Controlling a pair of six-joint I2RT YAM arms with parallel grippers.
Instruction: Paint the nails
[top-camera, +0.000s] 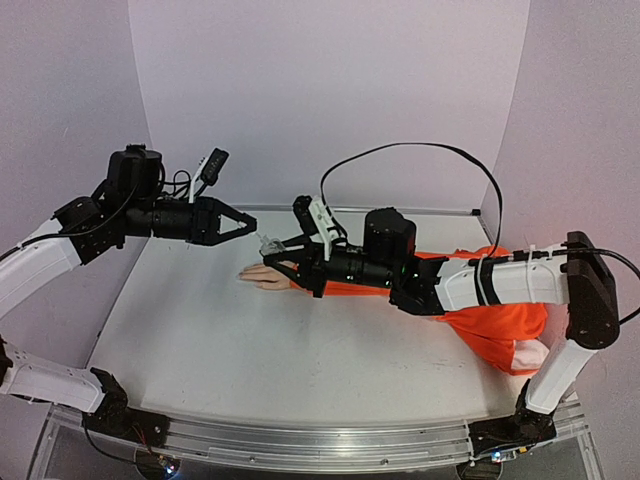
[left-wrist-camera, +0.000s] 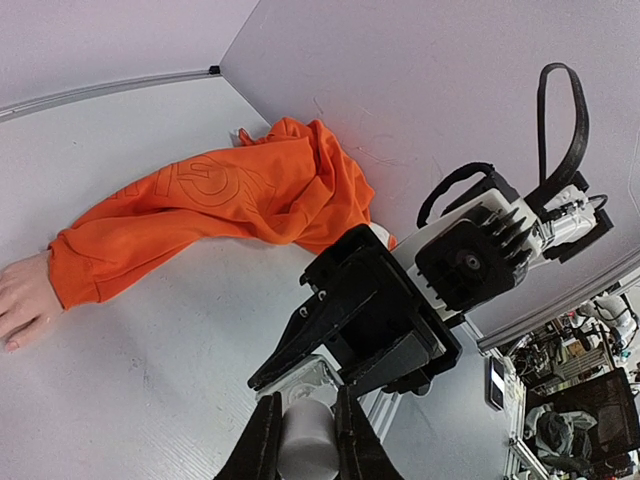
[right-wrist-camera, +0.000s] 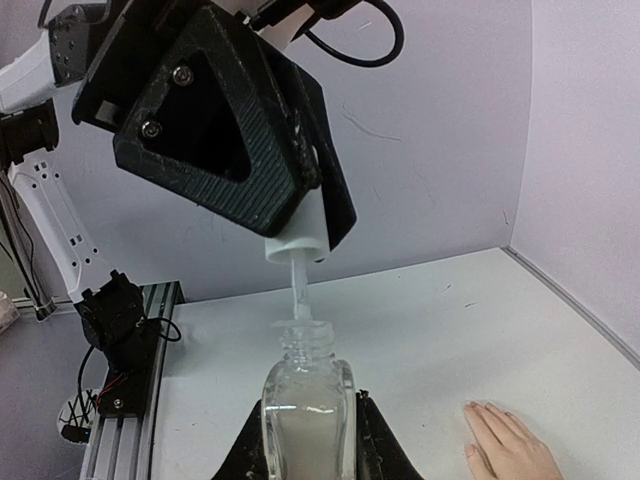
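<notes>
Pinching the white brush cap (right-wrist-camera: 297, 240) in my left gripper (top-camera: 248, 225), I am holding its brush (right-wrist-camera: 297, 288) right at the mouth of the clear polish bottle (right-wrist-camera: 308, 400), which my right gripper (top-camera: 283, 256) is clamping upright. The mannequin hand (right-wrist-camera: 508, 442) is lying flat at 6 o'clock from the bottle, its nails (right-wrist-camera: 487, 408) too small to judge. I take this as brush-loading; next is calling for a steady carry down to a fingertip.

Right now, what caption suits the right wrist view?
Left gripper holds the white brush cap above the clear bottle clamped in right gripper.
</notes>
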